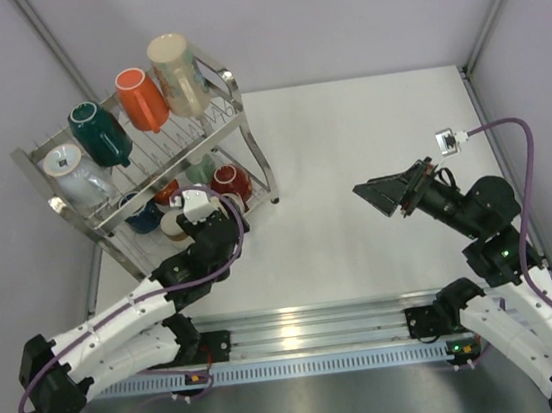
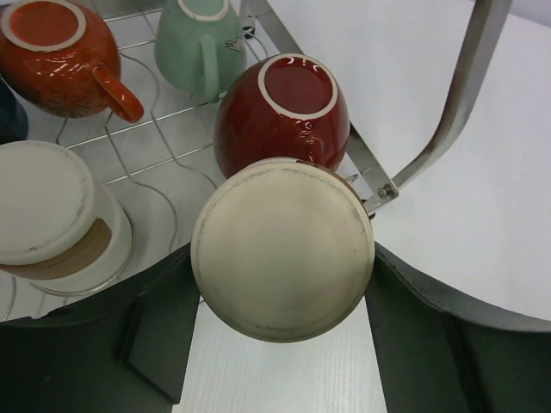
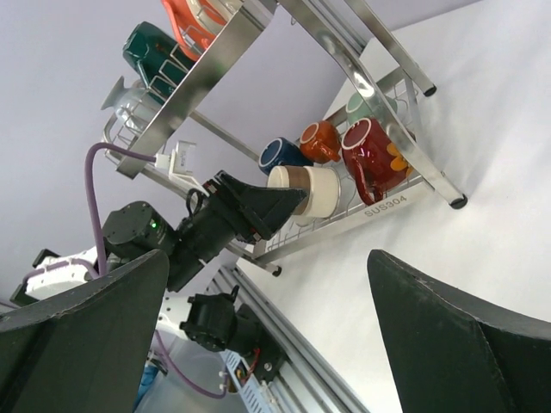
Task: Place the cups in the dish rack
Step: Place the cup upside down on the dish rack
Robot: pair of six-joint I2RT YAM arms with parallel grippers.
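Observation:
The dish rack (image 1: 253, 151) stands at the back left. Its upper tier holds a pale blue cup (image 1: 74, 173), a dark teal cup (image 1: 99, 133), an orange cup (image 1: 142, 98) and a tall beige cup (image 1: 177, 74). The lower tier holds navy (image 1: 143, 219), mint (image 2: 196, 45) and red (image 2: 282, 116) cups, an orange-brown mug (image 2: 53, 53) and a cream cup with a brown band (image 2: 53, 219). My left gripper (image 2: 282, 258) is shut on a cream cup (image 2: 282, 245), base towards the camera, at the lower tier's front edge just before the red cup. My right gripper (image 3: 267, 258) is open and empty, above the table at the right (image 1: 383, 193).
The rack's front rail (image 3: 387, 204) and its steel leg (image 2: 465, 95) stand close to the held cup. A grey wall rises behind the rack. The arms' mounting rail (image 1: 301, 324) runs along the near edge of the white table (image 1: 347, 127).

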